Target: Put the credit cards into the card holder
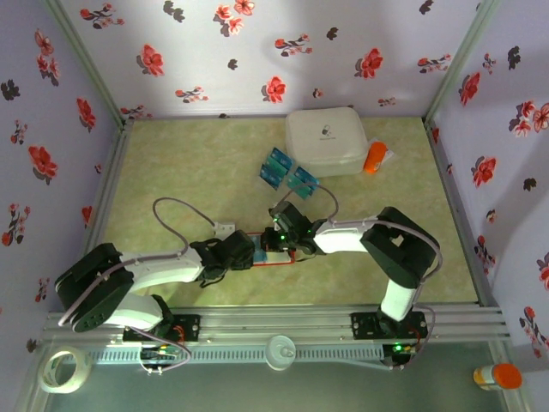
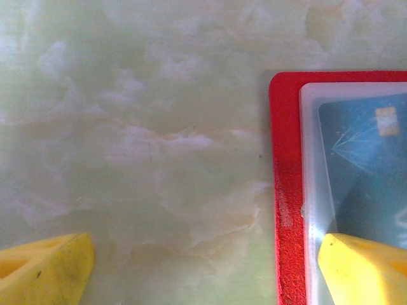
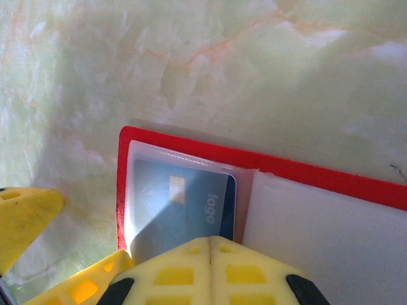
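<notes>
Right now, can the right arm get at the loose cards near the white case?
Probably yes: the loose credit cards lie flat beyond the right gripper, nothing between. The gripper is shut over the card holder, so it must open first.

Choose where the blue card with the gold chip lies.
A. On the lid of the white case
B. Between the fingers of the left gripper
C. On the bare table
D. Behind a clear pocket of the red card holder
D: in the right wrist view the blue card sits under the clear pocket, framed by the red card holder.
</notes>
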